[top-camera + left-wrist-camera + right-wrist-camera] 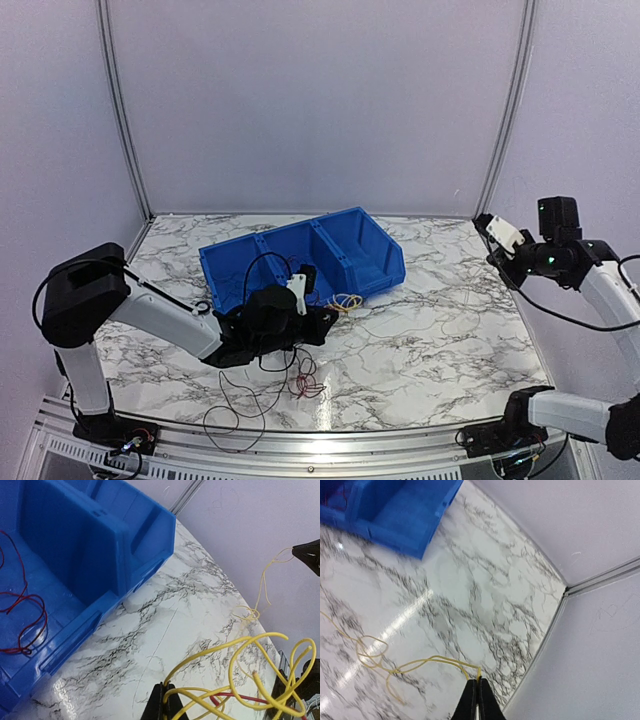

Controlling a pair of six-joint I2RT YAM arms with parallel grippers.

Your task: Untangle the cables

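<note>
At near table (450, 340) edge, noting red and dark cables (303, 383) lying in a small loose tangle. Further in, finding left gripper (164, 690) clamped shut on yellow loops (240, 650) just beside blue bin (100, 545); spotting one red wire (30, 600) lying inside it. Far right, seeing right gripper (477, 687) raised, pinching thin yellow strand (420, 662). Judging task partway, most untangling remaining.

The bin (300, 262) sits on the table (450, 340), slightly toward 11 o'clock from its middle. One cable (22, 615) lies inside a bin compartment. The left gripper (165, 701) is at the bin's 6 o'clock, just beside its front wall, with a bundle (240, 677) pinched in its tips. A thin cable (420, 662) crosses the table to the right gripper (478, 687), which pinches its end at the table's 2 o'clock, well apart from the bin. A second bundle (306, 384) lies on the table at the left gripper's 6 o'clock. A loop (262, 420) lies at its 7 o'clock, near the table's near edge.
</note>
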